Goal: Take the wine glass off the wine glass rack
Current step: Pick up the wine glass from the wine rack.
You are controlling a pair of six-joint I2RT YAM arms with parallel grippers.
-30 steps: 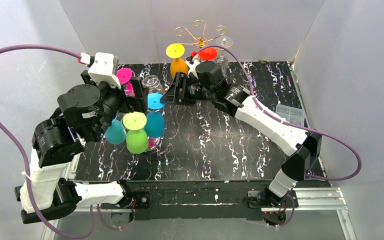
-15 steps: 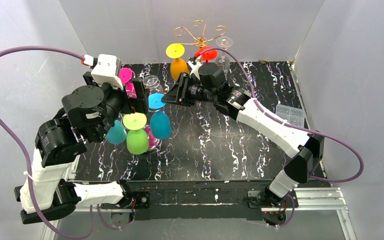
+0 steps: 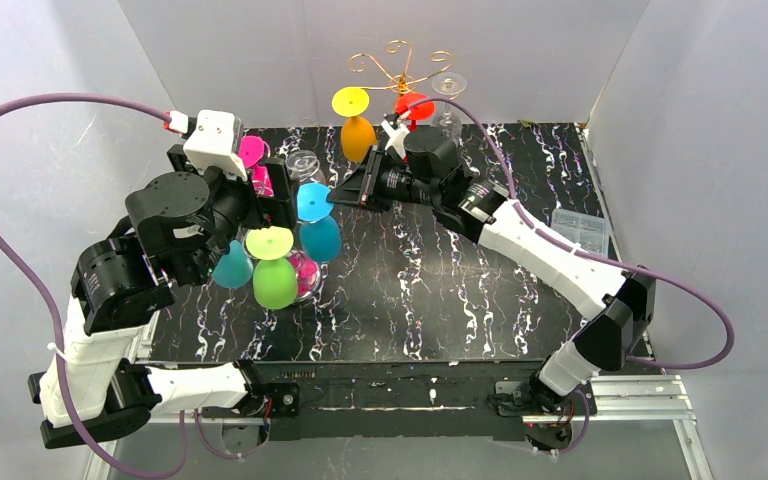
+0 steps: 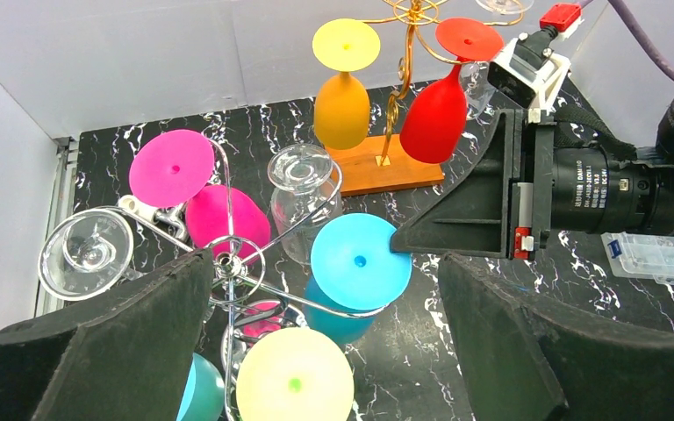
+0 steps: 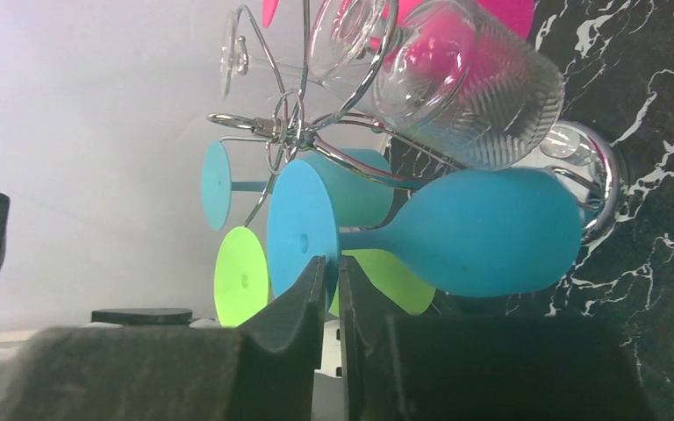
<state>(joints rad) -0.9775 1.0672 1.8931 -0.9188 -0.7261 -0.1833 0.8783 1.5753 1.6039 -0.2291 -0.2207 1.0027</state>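
Note:
A blue wine glass (image 3: 318, 238) hangs upside down on the chrome rack (image 4: 228, 263), its round foot (image 4: 360, 260) resting on a wire arm. My right gripper (image 5: 332, 263) reaches in from the right and is shut on the near rim of that foot (image 5: 303, 232), with the bowl (image 5: 491, 232) beyond it. In the top view the right gripper (image 3: 338, 195) touches the foot (image 3: 312, 201). My left gripper (image 4: 325, 272) hovers over the rack, wide open and holding nothing, one finger (image 4: 132, 342) on each side.
The chrome rack also carries green (image 3: 273, 280), pink (image 3: 250, 152), teal (image 3: 230, 268) and clear (image 3: 303, 165) glasses. A gold rack (image 3: 400, 65) at the back holds an orange (image 3: 357, 135), a red (image 3: 415, 105) and a clear glass. A small plastic box (image 3: 580, 228) lies at right.
The right gripper's jaws have narrowed from wide apart to pinching the blue glass's foot. The blue glass shifted slightly. The left gripper stayed open in place.

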